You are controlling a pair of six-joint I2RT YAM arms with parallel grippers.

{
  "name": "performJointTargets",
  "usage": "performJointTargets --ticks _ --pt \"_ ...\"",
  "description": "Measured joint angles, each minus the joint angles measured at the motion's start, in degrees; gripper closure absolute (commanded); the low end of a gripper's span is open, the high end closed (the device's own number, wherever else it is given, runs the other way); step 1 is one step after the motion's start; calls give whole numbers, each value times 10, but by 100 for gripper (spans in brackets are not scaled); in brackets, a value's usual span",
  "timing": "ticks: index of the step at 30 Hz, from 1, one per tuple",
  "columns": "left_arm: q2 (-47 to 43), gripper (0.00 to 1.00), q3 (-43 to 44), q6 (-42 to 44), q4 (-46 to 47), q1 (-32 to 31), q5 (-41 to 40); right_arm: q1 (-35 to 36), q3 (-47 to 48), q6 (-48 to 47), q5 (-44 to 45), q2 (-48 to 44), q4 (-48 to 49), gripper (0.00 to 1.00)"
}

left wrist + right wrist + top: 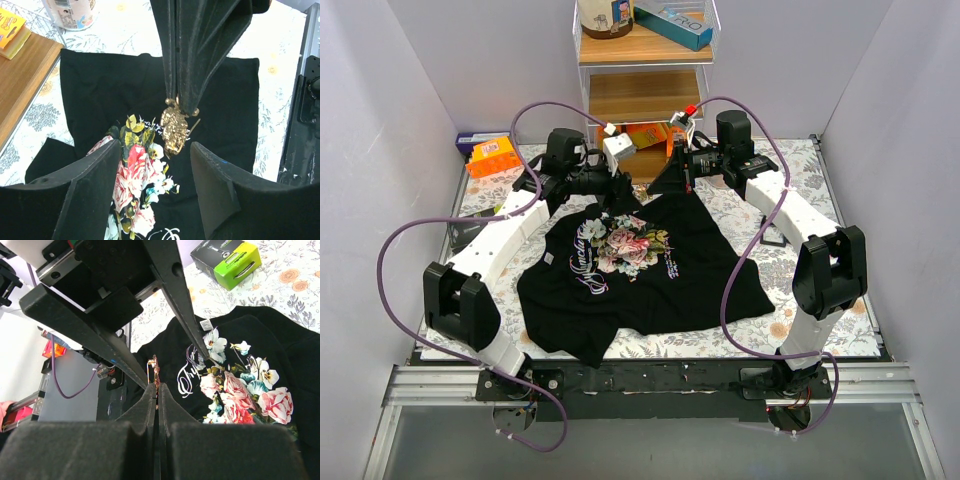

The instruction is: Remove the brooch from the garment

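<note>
The right pincer [181, 107] points almost level with its fingers pressed together on the top of the brooch [174, 127], a small gold filigree piece that hangs from the tips over the chest of the black T-shirt [100, 90], just beside the rose print [137, 170]. The brooch is well clear of the cloth. The left pincer [155, 145] hovers close in front of it, fingers spread apart and gripping nothing, while the T-shirt lies spread on the flower-patterned worktop [820, 290].
</note>
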Motion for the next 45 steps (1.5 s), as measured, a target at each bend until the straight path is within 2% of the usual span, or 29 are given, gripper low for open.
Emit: performJointTargets --ticks 7,45 --pt "19 52 14 -7 10 0 26 0 0 2 -4 3 0 99" --pt "30 59 36 -28 27 -2 30 5 1 -3 2 5 0 99"
